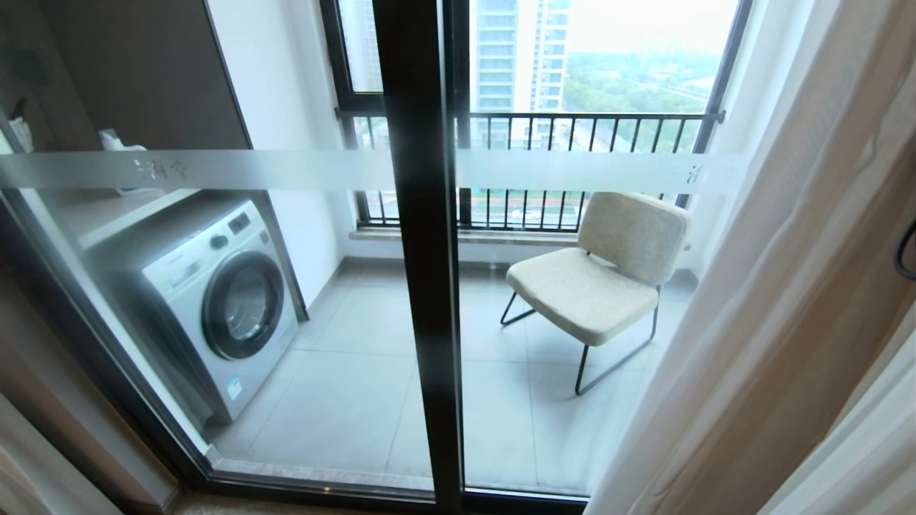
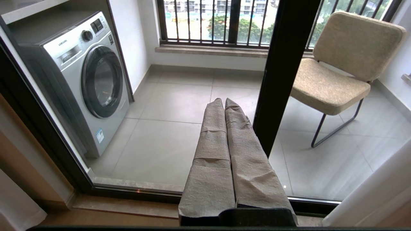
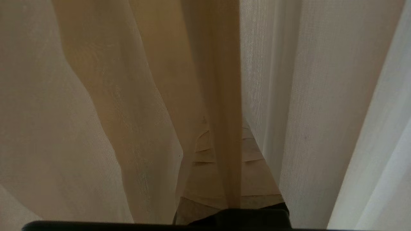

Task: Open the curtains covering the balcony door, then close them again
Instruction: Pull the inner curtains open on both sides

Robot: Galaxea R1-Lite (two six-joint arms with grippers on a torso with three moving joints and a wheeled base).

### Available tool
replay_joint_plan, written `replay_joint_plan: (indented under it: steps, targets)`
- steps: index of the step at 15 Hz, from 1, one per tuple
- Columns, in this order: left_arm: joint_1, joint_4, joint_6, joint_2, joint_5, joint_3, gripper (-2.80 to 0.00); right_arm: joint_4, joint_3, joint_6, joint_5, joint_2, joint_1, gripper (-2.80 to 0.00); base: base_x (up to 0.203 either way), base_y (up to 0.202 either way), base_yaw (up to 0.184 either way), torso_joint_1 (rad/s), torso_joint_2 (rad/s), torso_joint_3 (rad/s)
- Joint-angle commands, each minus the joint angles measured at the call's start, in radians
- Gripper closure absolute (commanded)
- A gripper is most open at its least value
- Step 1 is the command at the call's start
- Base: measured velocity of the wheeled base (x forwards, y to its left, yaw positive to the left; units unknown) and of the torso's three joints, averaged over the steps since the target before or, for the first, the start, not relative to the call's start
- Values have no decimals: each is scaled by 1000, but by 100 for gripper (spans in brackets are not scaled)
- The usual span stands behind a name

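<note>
Balcony door exposed; curtains gathered at the right side, right gripper buried in their folds.

The balcony door (image 1: 418,236), black-framed glass with a frosted horizontal band, stands uncovered across most of the head view. The curtains (image 1: 773,322) hang bunched along the right edge of that view, cream fabric over a paler sheer layer; a further strip of fabric shows at the lower left corner. Through the glass: a washing machine (image 1: 222,304) on the left, a beige chair (image 1: 597,279) on the right, a railed window (image 1: 572,172) behind. The left gripper (image 2: 221,102), its fingers (image 2: 213,134) wrapped in tan cloth and pressed together on nothing, points at the door's centre post. The right gripper (image 3: 224,154) sits among the curtain pleats; a fold of beige fabric runs over its wrapped fingers (image 3: 253,173), which are closed, though a grip on the cloth cannot be confirmed.
</note>
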Motion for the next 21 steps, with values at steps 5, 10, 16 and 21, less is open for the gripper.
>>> replay_joint_plan:
  steps: [5,10,16,21]
  targets:
    - [0,0,0,0,0,0,0,-3,-4,1,-1,6,-29,0,0,-189,1,3,4,2]
    - [0,0,0,0,0,0,0,1,-20,0,-1,7,-47,0,0,-189,-1,2,0,3]
    - [0,0,0,0,0,0,0,0,-20,0,-1,6,-56,0,0,-191,1,3,1,3]
    - [0,0,0,0,0,0,0,0,-20,2,1,4,-70,0,0,-196,-1,3,1,3]
